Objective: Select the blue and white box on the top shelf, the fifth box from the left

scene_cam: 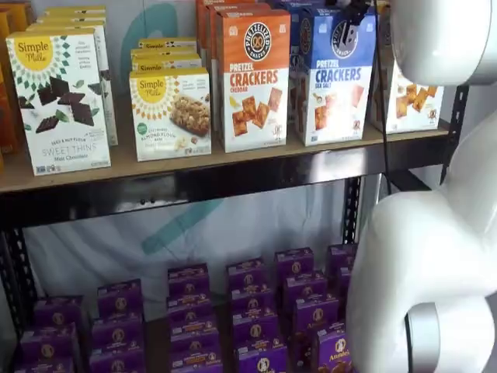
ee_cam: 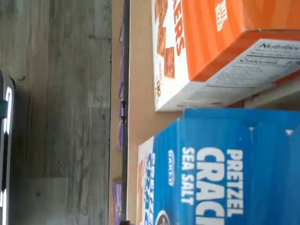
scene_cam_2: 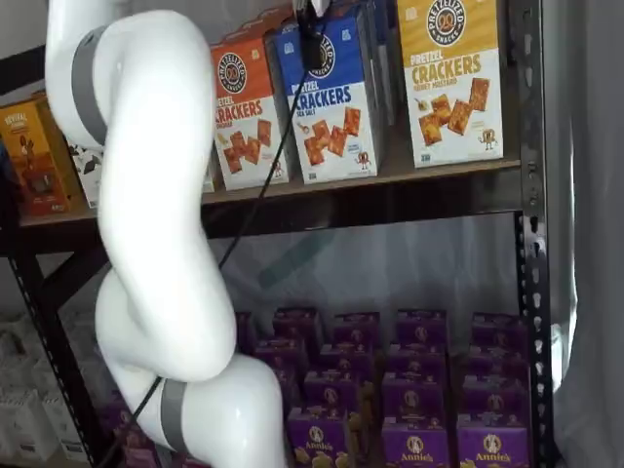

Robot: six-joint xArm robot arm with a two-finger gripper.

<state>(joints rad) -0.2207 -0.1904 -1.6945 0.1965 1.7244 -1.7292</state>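
The white arm (scene_cam_2: 156, 244) rears up in front of the top shelf (scene_cam: 233, 175), carrying its gripper (scene_cam: 356, 14) just above the blue and white box (scene_cam: 335, 78), fingers spread, presumably to drop over the carton's top. That box stands upright between the orange-topped box (scene_cam: 252, 78) and the yellow-topped one (scene_cam_2: 453, 78). Below that shelf, purple boxes (scene_cam: 248, 311) fill the lower level.

Even, fairly bright indoor light in both shelf views; soft shadow under the top shelf (scene_cam: 233, 175). Slight glare on the white arm (scene_cam_2: 156, 195). Wrist view soft, the blue and white box (ee_cam: 225, 168) close but readable. Mild softness overall.
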